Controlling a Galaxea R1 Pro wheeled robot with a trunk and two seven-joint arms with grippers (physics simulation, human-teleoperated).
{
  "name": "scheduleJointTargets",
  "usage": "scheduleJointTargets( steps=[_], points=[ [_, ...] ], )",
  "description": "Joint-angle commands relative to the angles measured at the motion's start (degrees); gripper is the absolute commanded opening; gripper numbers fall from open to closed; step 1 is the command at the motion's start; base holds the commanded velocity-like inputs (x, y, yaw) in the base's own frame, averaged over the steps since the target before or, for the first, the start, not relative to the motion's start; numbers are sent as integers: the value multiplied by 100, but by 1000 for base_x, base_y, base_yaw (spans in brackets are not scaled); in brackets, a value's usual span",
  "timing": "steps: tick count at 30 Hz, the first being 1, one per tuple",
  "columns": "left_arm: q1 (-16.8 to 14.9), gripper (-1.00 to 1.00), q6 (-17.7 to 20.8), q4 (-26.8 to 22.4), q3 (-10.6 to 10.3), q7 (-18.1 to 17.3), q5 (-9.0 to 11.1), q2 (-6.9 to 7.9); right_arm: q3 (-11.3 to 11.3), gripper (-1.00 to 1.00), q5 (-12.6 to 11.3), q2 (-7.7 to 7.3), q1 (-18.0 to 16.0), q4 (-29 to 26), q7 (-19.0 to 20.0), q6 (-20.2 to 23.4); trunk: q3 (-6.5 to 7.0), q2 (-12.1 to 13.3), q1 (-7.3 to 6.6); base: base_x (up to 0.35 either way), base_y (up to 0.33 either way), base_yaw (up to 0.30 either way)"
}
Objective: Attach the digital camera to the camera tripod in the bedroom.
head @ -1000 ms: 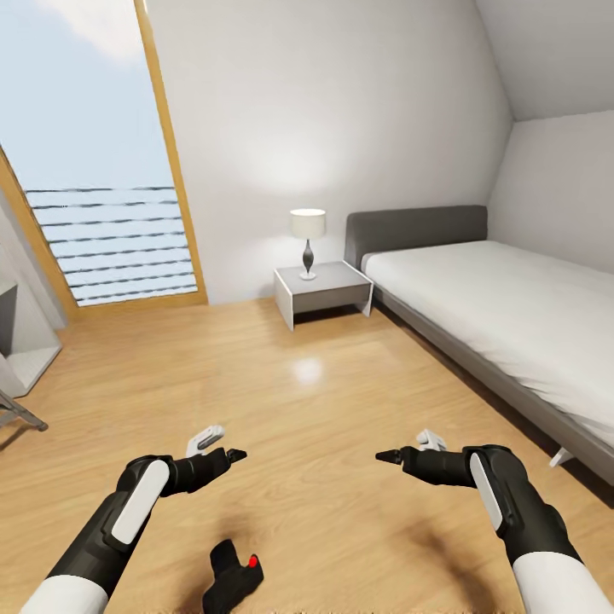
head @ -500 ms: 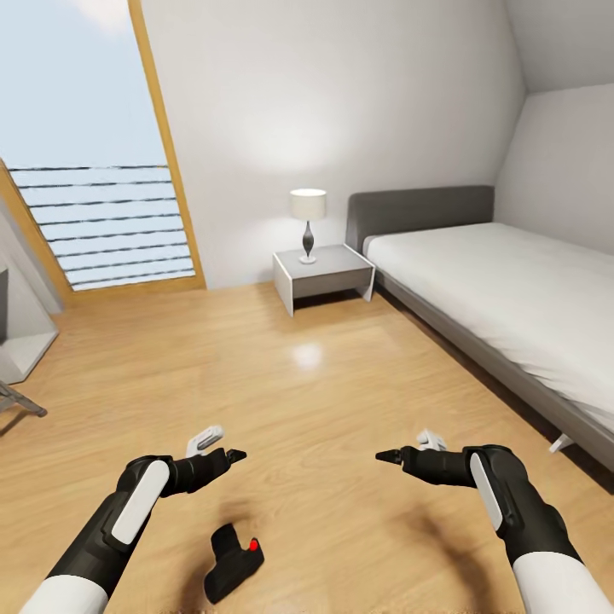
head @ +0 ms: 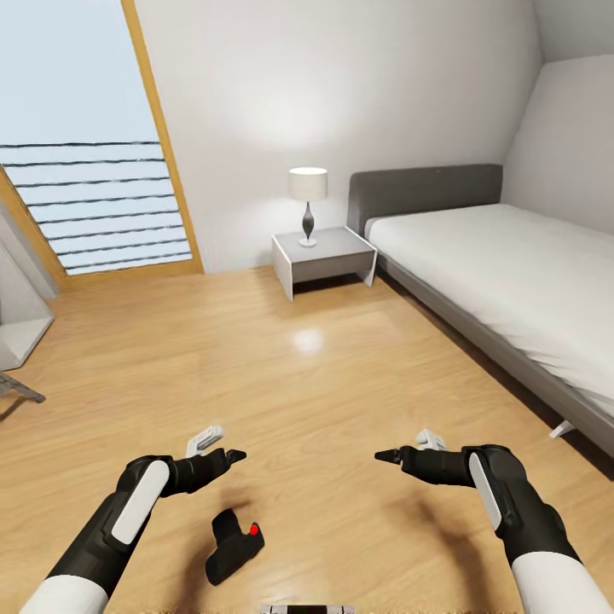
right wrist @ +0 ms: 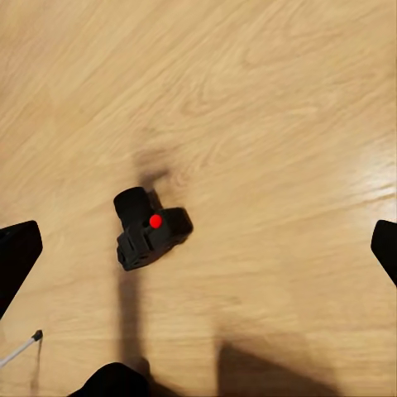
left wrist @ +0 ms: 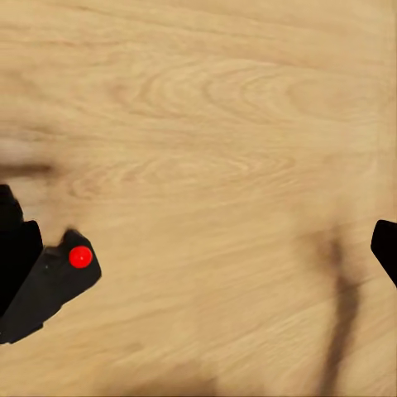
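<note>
The boxy matte-black digital camera (head: 234, 549) lies on the glossy wood-plank floor (head: 324, 392), long axis toward 1 o'clock; left claw (head: 236, 455) and right claw (head: 384, 456) gape, empty.

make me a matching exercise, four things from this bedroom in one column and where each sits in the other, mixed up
Things:
1. camera
2. lamp
3. bed
4. window

Places:
A. along the right-hand wall
B. on the nightstand
C. on the wood floor between the two arms
D. in the far wall, left of the nightstand

Pairs: 1-C, 2-B, 3-A, 4-D
</note>
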Motion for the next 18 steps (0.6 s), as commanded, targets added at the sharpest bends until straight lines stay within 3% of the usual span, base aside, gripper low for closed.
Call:
scheduleJointTargets(
  steps=[1,18],
  points=[
    [-2,100,11,-6,-12,48,55,5,-8,100,-30,1,-3,-4,-4,45,-28,-4,1,0,0,0],
    [-2,100,7,-6,-21,61,55,5,-12,100,-30,4,-3,-6,4,45,-404,-27,45,0,0,0]
  ],
)
